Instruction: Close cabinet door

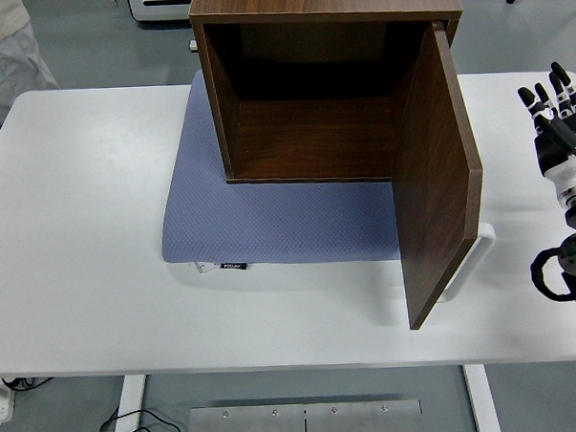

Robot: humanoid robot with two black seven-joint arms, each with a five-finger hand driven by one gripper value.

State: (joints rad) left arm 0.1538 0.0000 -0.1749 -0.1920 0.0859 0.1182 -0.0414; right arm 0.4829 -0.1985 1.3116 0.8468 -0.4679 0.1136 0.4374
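The wooden cabinet point(311, 91) stands at the far centre of the white worktop point(80, 263), resting on a blue-grey mat point(269, 222) that extends toward the near edge. The cabinet interior is open to the camera and dark brown. The cabinet door point(439, 181) is hinged along the right side and stands swung out toward the near edge, roughly perpendicular to the opening. A white handle point(472, 261) is mounted on the outer face of the door, near its free edge.

The right hand point(561, 118) enters from the right edge and is positioned above the worktop, to the right of the door and apart from it. Its fingers point(541, 95) are extended upward, slightly spread, and hold nothing.

A person point(3, 47) in light clothing is partly visible at the top left corner.
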